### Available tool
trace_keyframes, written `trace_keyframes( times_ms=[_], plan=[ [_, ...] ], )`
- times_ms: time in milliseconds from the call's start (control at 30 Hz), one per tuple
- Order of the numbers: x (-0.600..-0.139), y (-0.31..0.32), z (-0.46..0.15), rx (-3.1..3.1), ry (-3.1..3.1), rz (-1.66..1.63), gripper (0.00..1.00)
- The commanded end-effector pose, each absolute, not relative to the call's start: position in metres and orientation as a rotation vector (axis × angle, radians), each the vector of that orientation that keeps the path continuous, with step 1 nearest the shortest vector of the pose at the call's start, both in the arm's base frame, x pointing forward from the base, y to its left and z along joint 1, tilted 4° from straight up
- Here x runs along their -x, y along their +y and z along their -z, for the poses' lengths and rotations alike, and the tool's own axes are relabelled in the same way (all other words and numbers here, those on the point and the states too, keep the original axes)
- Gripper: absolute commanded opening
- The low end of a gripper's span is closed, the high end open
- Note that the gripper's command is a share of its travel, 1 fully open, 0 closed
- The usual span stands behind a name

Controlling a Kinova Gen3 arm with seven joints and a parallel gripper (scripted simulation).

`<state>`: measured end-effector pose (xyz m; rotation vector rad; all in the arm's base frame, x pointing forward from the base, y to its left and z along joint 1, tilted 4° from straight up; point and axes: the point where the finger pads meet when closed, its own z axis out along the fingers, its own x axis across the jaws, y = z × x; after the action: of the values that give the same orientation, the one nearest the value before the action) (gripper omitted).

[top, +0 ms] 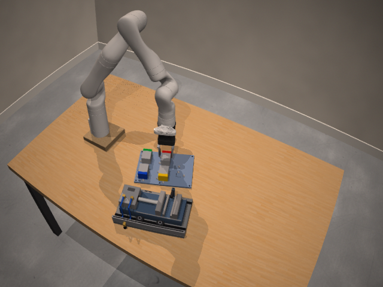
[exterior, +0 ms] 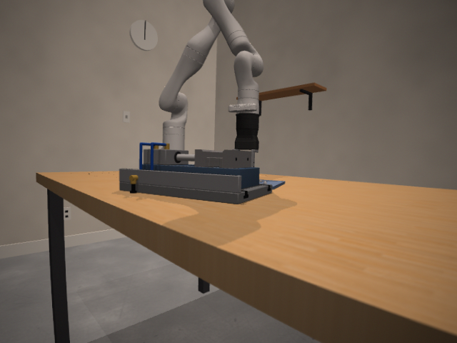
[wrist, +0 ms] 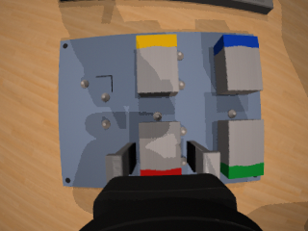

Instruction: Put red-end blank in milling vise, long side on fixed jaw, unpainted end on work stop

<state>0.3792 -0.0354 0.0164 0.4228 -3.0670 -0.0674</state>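
Observation:
The blank with the red end (top: 166, 158) (wrist: 160, 146) lies on the blue plate (top: 187, 180) (wrist: 72, 63). My gripper (top: 166, 152) (wrist: 161, 152) is open, with one finger on each long side of this blank and gaps between. How deep the fingertips reach is hard to tell. The vise (top: 148, 226) (exterior: 181, 181) has its movable jaw (top: 160, 202) apart from the fixed jaw (top: 176, 206). No blank shows between the jaws. The dark work stop (top: 172, 192) stands at the jaws' plate-facing end.
The yellow-ended blank (top: 163, 170) (wrist: 157, 69) lies in line with the red-ended one. The blue-ended blank (top: 143, 168) (wrist: 242, 68) and green-ended blank (top: 146, 156) (wrist: 243, 143) form the other column. Small pins stand on the plate. Blue hoses (top: 129, 207) (exterior: 151, 156) rise at the vise's far end from the fixed jaw.

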Motion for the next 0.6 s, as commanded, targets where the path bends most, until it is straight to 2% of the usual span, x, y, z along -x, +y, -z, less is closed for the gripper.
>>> trace_keyframes(
  times_ms=[0, 567],
  plan=[
    [-0.3803, -0.0354, -0.0177, -0.423, -3.070, 0.067, 1.00],
    [-0.3808, -0.0353, -0.0193, -0.424, -3.070, 0.067, 1.00]
  ],
)
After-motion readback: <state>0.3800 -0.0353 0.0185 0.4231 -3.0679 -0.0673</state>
